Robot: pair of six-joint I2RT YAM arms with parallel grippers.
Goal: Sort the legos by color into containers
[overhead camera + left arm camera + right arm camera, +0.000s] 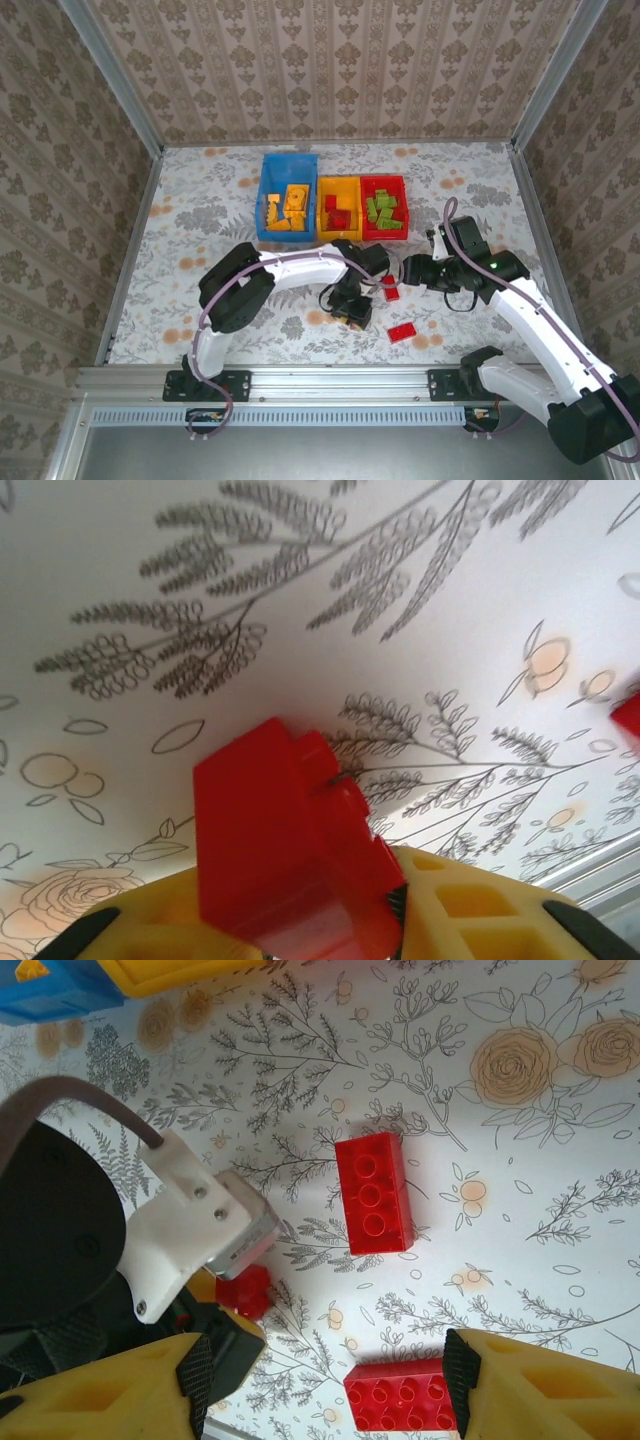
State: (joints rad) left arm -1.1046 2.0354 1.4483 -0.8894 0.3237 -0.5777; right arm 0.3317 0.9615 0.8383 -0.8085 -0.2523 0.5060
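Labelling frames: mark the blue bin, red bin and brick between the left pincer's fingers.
blue bin (262, 203): top view, left wall.
red bin (384, 179): top view, far rim.
brick (270, 850): left wrist view, side face.

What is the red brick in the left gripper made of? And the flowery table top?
The red brick looks like hard, glossy plastic: it has smooth molded faces, crisp edges and a soft shine near the bottom. The table top looks like a matte printed sheet with flat drawn flowers and no glare. It may be paper or vinyl; I cannot tell which.
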